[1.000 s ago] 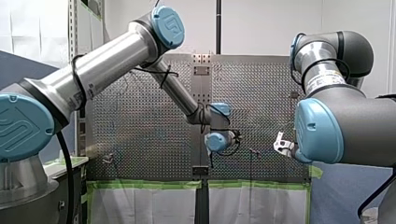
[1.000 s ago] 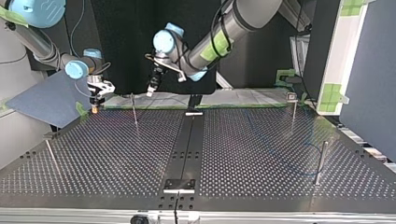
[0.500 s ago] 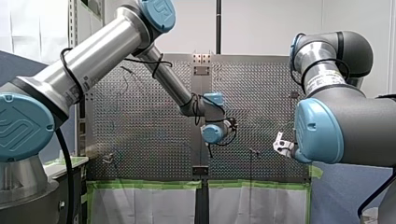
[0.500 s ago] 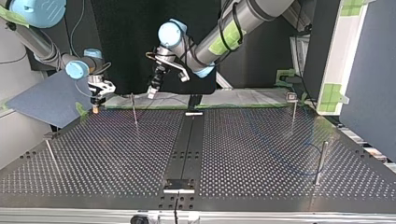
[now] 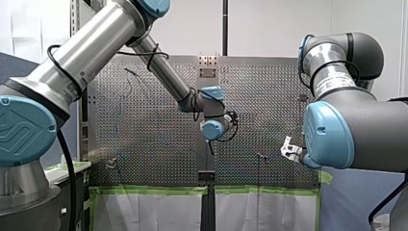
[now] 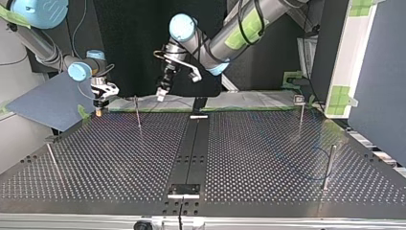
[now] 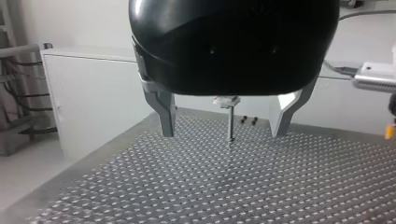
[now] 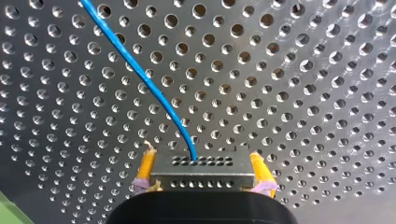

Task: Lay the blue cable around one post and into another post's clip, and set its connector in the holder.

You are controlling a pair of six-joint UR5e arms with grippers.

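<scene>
The blue cable [image 8: 140, 74] runs over the perforated table [image 8: 303, 93] into a grey connector [image 8: 201, 171]. My right gripper [image 8: 201, 156] is shut on that connector, one yellow pad on each side. In the top view my right gripper [image 6: 98, 106] hangs just above the table's far left corner. A faint loop of the cable [image 6: 309, 178] lies near a post [image 6: 327, 166] at that view's right. My left gripper [image 7: 222, 134] is open and empty above the table, with a clip-topped post [image 7: 229, 119] some way ahead of its metal fingers [image 7: 166, 114]. In the top view it [image 6: 162, 94] hangs near the far edge.
More thin posts stand at the top view's far left [image 6: 137, 111], near left [image 6: 52, 160] and far right [image 6: 300, 112]. A black strip [image 6: 191, 148] runs down the table's middle, ending at a small bracket [image 6: 183, 189]. Green tape [image 6: 249, 108] lines the far edge.
My left arm has risen and swung, carrying its gripper slightly toward the top view's right and up and left in the front view. My right arm has not moved.
</scene>
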